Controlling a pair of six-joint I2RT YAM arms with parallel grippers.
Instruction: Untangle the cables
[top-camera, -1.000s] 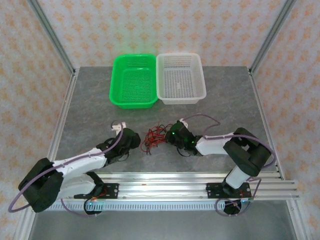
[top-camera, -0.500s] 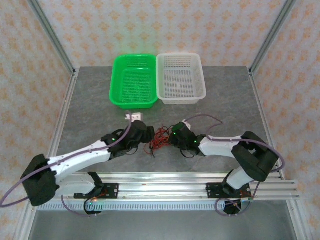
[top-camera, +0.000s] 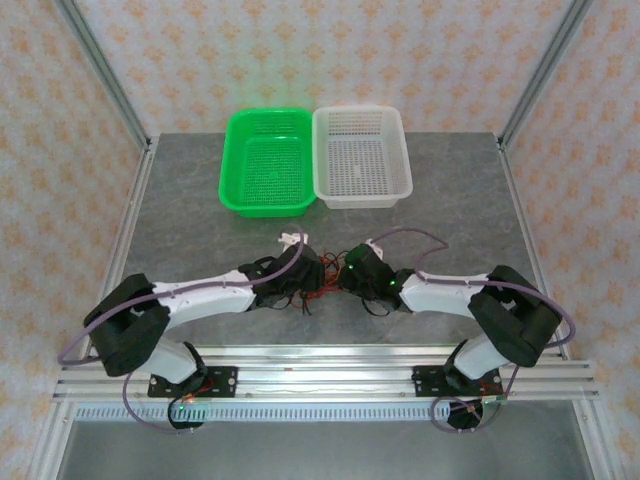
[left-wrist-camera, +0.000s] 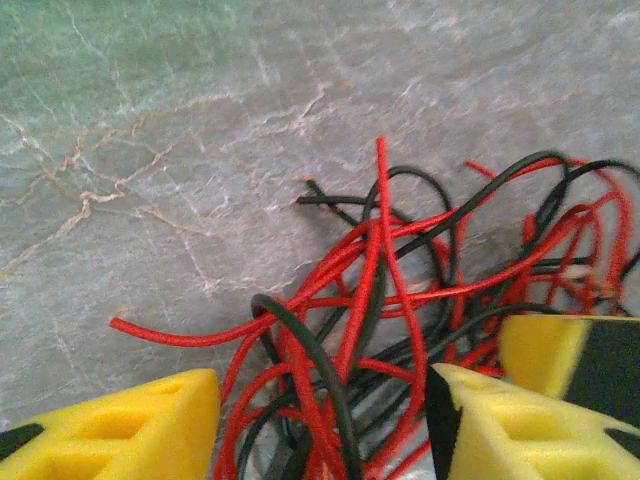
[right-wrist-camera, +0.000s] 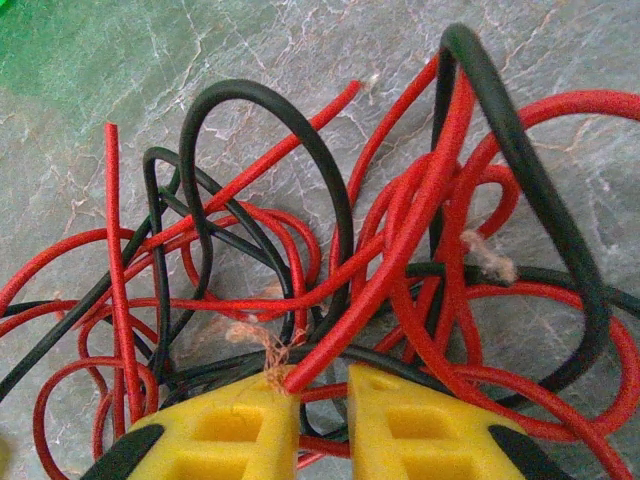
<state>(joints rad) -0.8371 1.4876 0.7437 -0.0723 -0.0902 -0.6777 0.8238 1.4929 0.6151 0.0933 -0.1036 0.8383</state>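
The cables (top-camera: 320, 289) lie as one red and black tangle on the grey table between my two grippers. My left gripper (top-camera: 308, 272) has come in from the left. In the left wrist view it (left-wrist-camera: 320, 400) is open, its yellow fingers (left-wrist-camera: 130, 430) standing wide on either side of red and black strands (left-wrist-camera: 385, 260). My right gripper (top-camera: 346, 274) sits on the tangle's right side. In the right wrist view it (right-wrist-camera: 322, 385) is nearly closed on strands of the tangle (right-wrist-camera: 400, 240), with a frayed red end at its left fingertip. A yellow finger of the right gripper (left-wrist-camera: 545, 350) shows beside my left one.
A green basket (top-camera: 226, 175) and a white basket (top-camera: 408, 180) stand side by side at the back of the table. An aluminium rail (top-camera: 330, 370) runs along the near edge by the arm bases. Frame posts rise at both back corners.
My left arm has swung forward and to the right, bringing its gripper from left of the tangle onto it. The right gripper has stayed at the tangle.
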